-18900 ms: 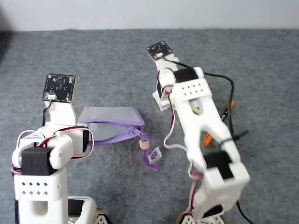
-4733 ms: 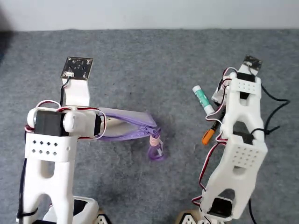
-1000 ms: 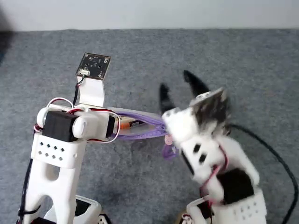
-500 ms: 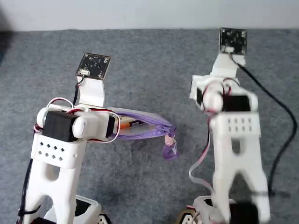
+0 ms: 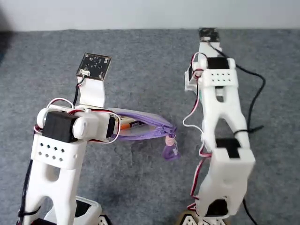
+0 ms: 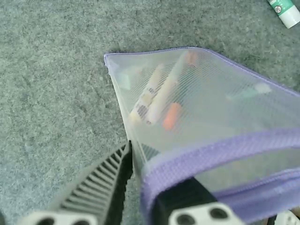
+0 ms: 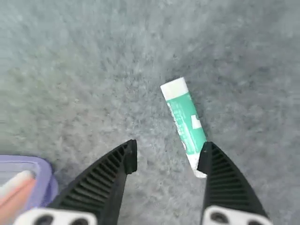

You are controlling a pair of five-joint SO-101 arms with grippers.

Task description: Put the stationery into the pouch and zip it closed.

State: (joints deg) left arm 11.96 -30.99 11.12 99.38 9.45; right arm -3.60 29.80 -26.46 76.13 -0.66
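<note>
The translucent purple pouch [image 5: 143, 127] lies on the grey mat with its mouth open, its zipper pull and charm [image 5: 171, 151] hanging off the right end. Several pens [image 6: 159, 96] show through its mesh side, one orange [image 5: 126, 125]. My left gripper [image 6: 140, 173] is shut on the pouch's purple zipper edge [image 6: 220, 150]. A green and white glue stick [image 7: 185, 123] lies on the mat to the pouch's right. My right gripper [image 7: 168, 152] hangs open just above it, one finger on either side of its near end. In the high view the right arm [image 5: 218, 89] covers the glue stick.
A black cable [image 5: 255, 103] runs along the right arm's outer side. The grey mat [image 5: 140, 61] stretches back to a pale wall. A corner of the pouch [image 7: 33, 176] lies close to the right gripper's finger.
The right arm swung away from the pouch's mouth to the far right and now stretches over the glue stick, still open. The left arm and pouch shifted a little to the right.
</note>
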